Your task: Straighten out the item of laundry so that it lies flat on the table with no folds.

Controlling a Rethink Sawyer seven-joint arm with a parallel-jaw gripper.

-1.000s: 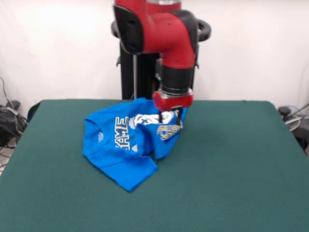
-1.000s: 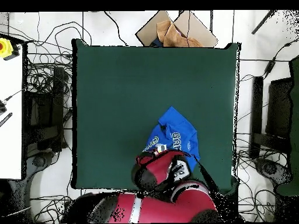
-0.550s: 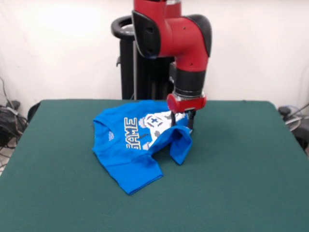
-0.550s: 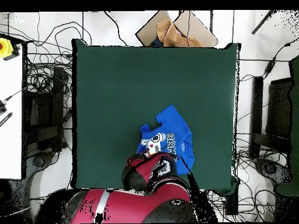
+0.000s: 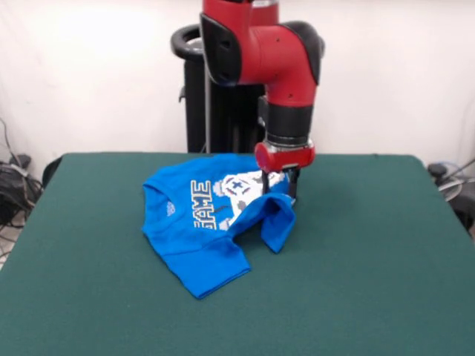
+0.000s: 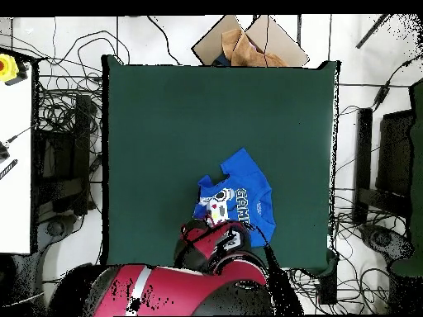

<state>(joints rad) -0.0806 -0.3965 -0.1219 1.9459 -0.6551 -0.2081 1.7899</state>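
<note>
The item of laundry (image 5: 200,230), a bright blue T-shirt with "GAME" and a white controller print showing, lies crumpled on the green table (image 5: 371,267). Its right side is folded over into a raised flap. My gripper (image 5: 280,187) stands at the top of that flap, open at the cloth's edge. In the overhead view the shirt (image 6: 245,191) lies near the table's (image 6: 165,124) lower edge, right of the middle. The red arm (image 6: 216,248) covers the gripper and the shirt's lower part there.
A cardboard box (image 6: 246,40) sits on the floor beyond the table's top edge in the overhead view. Cables lie all round the table. A white bench (image 6: 15,157) with a yellow button (image 6: 7,66) stands at the left.
One second ago the shirt lay more bunched to the left; the gripper dragged its edge to the right, uncovering more of the print. Over the last half second almost nothing has moved.
</note>
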